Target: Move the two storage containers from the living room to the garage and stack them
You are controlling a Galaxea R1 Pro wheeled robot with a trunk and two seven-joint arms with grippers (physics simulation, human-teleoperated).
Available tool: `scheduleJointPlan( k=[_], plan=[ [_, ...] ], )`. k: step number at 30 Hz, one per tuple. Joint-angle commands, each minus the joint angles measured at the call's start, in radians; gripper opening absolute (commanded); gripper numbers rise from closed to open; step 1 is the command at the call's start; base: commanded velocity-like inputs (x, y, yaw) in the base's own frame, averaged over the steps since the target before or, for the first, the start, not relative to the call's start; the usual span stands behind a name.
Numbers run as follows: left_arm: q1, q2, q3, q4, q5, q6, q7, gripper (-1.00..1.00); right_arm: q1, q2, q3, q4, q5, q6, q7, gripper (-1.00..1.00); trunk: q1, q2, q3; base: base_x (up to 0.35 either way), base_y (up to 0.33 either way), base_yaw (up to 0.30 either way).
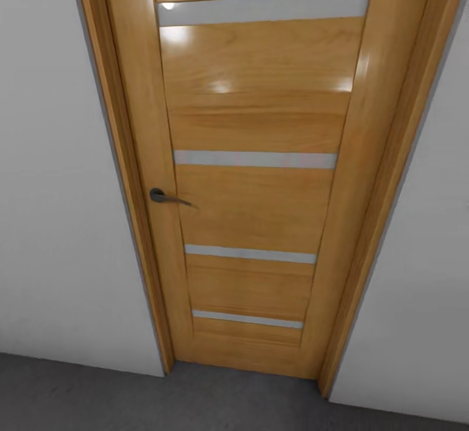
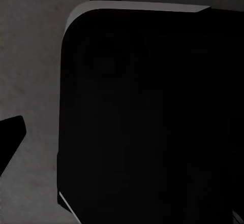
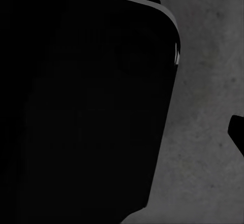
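Note:
I am in the garage, facing its orange-wood door (image 1: pixel 254 177), which is closed and has four narrow glass slits. The mottled dark grey concrete floor (image 1: pixel 85 395) runs along the foot of the wall. The two storage containers are out of view. In the left wrist view one black fingertip (image 2: pixel 11 135) of the left gripper hangs over the floor (image 2: pixel 30 71). In the right wrist view a black fingertip (image 3: pixel 237 132) of the right gripper hangs over the floor (image 3: pixel 203 148). Whether the jaws are open or shut is hidden.
The door's dark lever handle (image 1: pixel 167 197) is on its left side. White-grey walls (image 1: pixel 58 190) flank the door frame. A large black rounded body, apparently my own base (image 2: pixel 152 122) (image 3: pixel 81 107), sits under both wrists.

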Motion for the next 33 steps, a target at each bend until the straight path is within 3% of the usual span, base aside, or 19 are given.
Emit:
scheduleJointPlan(
  k=[1,20,33],
  plan=[
    [0.0,0.0,0.0,-0.001,0.01,-0.002,0.001,1.0,0.0,0.0,-0.001,0.0,0.007,-0.003,0.0,1.0,0.0,0.0,-0.001,0.0,0.0,-0.079],
    [0.0,0.0,0.0,-0.001,0.01,-0.002,0.001,1.0,0.0,-0.003,0.003,0.0,0.013,-0.004,0.0,1.0,0.0,0.0,-0.001,0.0,0.004,-0.009],
    [0.0,0.0,0.0,-0.001,0.011,-0.002,0.001,1.0,0.0,-0.004,0.003,0.0,0.01,-0.004,0.0,1.0,0.0,0.0,-0.001,0.049,0.215,-0.002]
  ],
)
